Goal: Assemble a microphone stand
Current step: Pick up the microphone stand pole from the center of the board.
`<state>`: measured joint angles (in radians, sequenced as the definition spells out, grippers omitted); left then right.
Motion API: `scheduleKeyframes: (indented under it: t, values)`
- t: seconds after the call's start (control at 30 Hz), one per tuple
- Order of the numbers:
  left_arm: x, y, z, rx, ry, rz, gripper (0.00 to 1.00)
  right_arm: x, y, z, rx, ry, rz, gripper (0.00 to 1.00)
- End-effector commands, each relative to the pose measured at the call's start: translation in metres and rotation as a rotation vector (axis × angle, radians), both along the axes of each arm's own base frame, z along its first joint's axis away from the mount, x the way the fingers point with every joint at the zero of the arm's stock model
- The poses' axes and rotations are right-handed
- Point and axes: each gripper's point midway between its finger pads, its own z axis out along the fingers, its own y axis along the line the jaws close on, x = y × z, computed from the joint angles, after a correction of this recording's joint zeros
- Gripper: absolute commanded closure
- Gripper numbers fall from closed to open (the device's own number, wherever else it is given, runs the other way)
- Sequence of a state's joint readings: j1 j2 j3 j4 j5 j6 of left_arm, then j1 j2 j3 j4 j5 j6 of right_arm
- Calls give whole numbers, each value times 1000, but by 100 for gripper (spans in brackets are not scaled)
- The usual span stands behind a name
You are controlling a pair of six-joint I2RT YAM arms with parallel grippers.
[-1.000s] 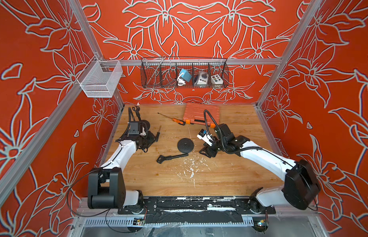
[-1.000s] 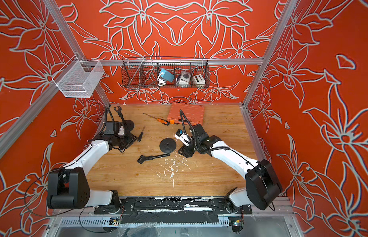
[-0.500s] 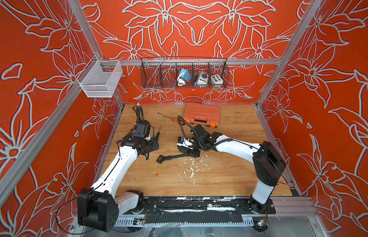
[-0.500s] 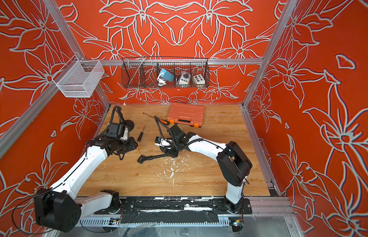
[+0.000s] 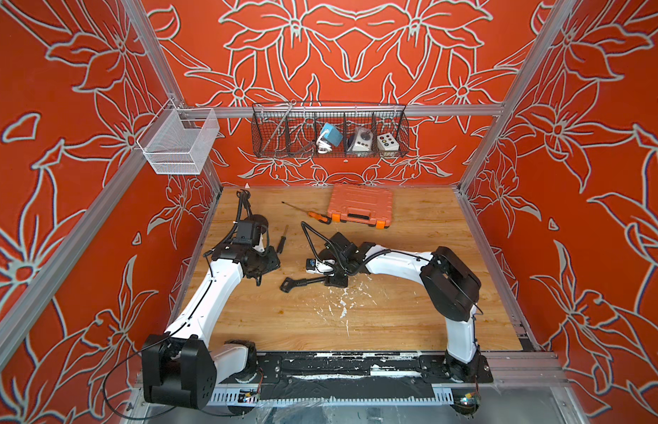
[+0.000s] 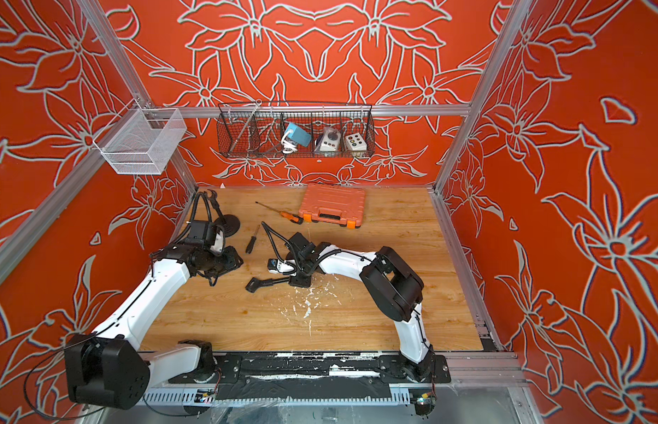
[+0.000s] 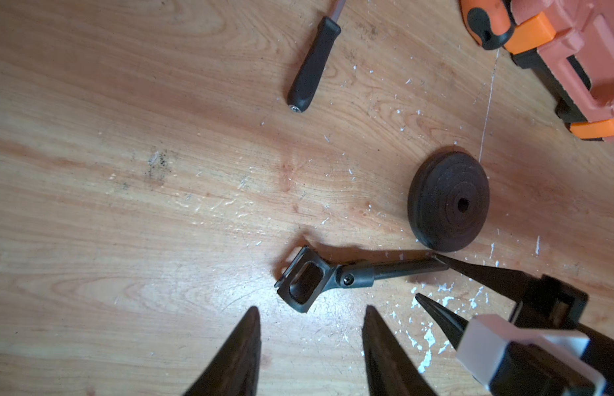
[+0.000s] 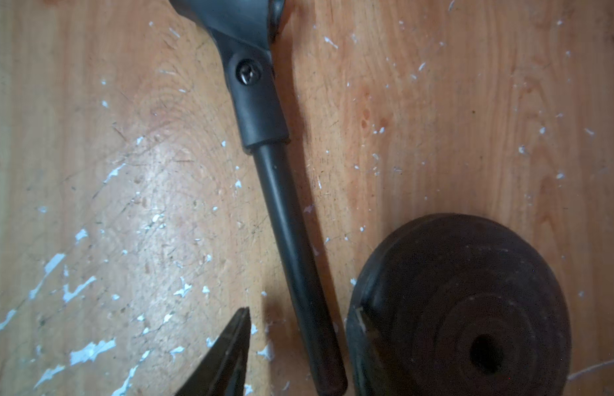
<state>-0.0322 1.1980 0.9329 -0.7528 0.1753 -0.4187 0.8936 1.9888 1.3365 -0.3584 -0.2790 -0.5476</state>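
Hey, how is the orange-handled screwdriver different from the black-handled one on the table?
The orange-handled screwdriver has a long thin shaft; the black-handled screwdriver has a much shorter one. The orange one's handle ends beside the orange case; the black one lies alone on bare wood. The orange one lies slanted, the black one nearly front to back. Both lie flat on the table, untouched.
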Motion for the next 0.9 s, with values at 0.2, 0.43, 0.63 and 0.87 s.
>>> scheduleKeyframes:
  t: [0.2,0.43,0.63,0.87]
  values:
    - [-1,-7,-9,-66,38,-31,52,7,6,-11,-35,-40,34,62]
    - [6,-5,-3,-71,6,-9,52,-3,-3,0,-10,-17,11,88]
    - [26,-27,32,-214,-115,-42,52,-19,-6,52,232,111,-88,99]
    - [37,-73,90,-458,-356,-177,52,-6,-40,93,438,262,-381,100]
